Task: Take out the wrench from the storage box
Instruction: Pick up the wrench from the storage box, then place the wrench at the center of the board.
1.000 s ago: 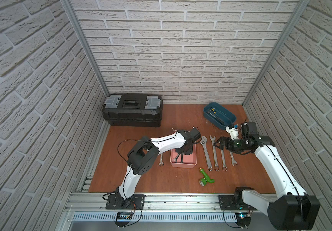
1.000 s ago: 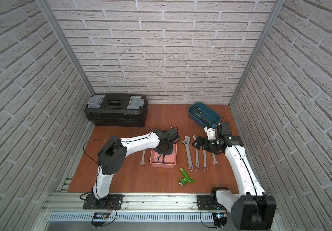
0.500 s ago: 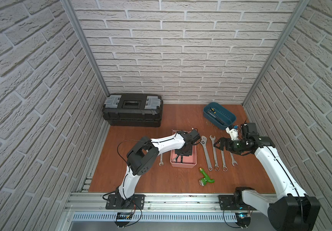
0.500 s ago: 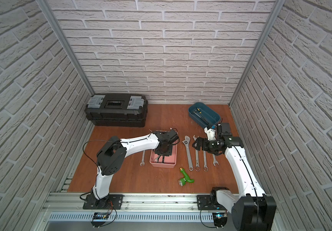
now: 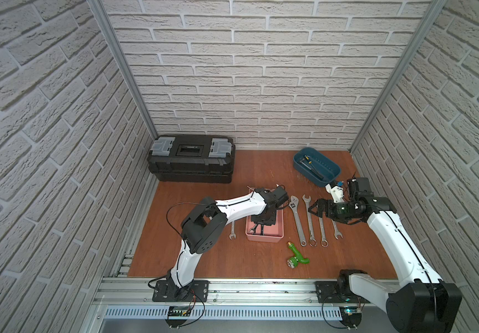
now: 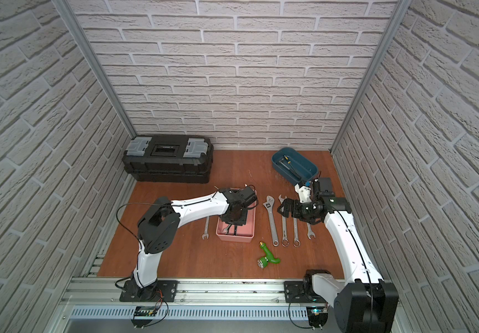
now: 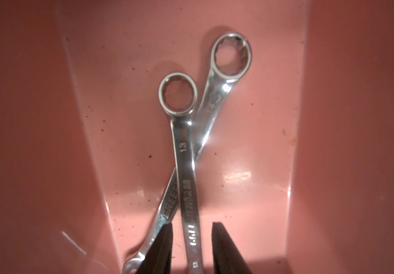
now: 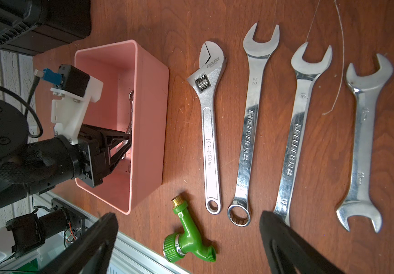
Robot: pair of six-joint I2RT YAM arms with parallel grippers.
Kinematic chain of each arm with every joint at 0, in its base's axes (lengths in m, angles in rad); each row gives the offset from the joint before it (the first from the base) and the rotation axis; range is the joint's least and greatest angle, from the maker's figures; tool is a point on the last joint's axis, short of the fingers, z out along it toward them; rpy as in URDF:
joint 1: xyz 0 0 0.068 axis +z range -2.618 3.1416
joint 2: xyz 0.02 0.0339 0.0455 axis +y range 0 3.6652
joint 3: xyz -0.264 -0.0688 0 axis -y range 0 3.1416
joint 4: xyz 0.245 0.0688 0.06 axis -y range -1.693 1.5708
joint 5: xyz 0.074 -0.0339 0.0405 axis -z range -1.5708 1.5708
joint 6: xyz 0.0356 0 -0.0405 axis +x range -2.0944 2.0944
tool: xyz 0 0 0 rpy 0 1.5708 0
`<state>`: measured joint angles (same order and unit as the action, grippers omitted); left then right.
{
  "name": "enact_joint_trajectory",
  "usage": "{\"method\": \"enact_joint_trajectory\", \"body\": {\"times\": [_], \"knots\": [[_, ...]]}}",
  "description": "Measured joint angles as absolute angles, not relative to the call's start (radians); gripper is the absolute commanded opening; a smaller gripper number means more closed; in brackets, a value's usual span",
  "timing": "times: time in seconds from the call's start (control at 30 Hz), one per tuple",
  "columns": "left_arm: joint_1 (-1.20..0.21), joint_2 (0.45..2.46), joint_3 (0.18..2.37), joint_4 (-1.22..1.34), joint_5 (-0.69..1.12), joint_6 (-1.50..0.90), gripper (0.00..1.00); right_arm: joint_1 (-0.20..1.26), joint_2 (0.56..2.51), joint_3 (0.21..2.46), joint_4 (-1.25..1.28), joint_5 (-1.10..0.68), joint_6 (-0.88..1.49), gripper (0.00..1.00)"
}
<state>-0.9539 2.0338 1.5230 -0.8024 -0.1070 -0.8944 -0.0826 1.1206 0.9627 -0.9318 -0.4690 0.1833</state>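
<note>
The pink storage box (image 5: 264, 237) stands mid-table, and my left gripper (image 5: 261, 226) reaches down inside it. Two chrome wrenches lie crossed on its floor in the left wrist view. The upper wrench (image 7: 186, 180), marked 13, runs between the fingers of my left gripper (image 7: 192, 225). The jaws are open, with a gap on each side of the shaft. The lower wrench (image 7: 215, 95) passes under one finger. My right gripper (image 5: 314, 209) hovers wide open over the wrenches laid out right of the box, holding nothing.
Several wrenches (image 8: 252, 118), one of them an adjustable wrench (image 5: 297, 220), lie in a row right of the box. A small wrench (image 5: 232, 230) lies to its left and a green hose fitting (image 5: 297, 256) in front. A black toolbox (image 5: 190, 163) and a teal tray (image 5: 316, 165) stand at the back.
</note>
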Motion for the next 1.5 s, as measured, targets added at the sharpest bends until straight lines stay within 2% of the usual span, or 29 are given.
{"method": "enact_joint_trajectory", "body": {"times": [0.5,0.83,1.17,1.5], "knots": [[-0.95,2.074,1.526,-0.782,-0.082,-0.894,0.32,-0.084,1.121,0.963,-0.932,-0.469,0.183,0.98],[-0.95,2.129,1.607,-0.826,-0.105,-0.883,0.3,-0.086,1.123,0.963,-0.932,-0.469,0.183,0.98],[-0.949,2.136,1.615,-0.828,-0.112,-0.886,0.08,-0.089,1.123,0.963,-0.932,-0.47,0.183,0.98],[-0.951,2.135,1.629,-0.845,-0.126,-0.914,0.04,-0.089,1.122,0.963,-0.932,-0.477,0.183,0.98]]}}
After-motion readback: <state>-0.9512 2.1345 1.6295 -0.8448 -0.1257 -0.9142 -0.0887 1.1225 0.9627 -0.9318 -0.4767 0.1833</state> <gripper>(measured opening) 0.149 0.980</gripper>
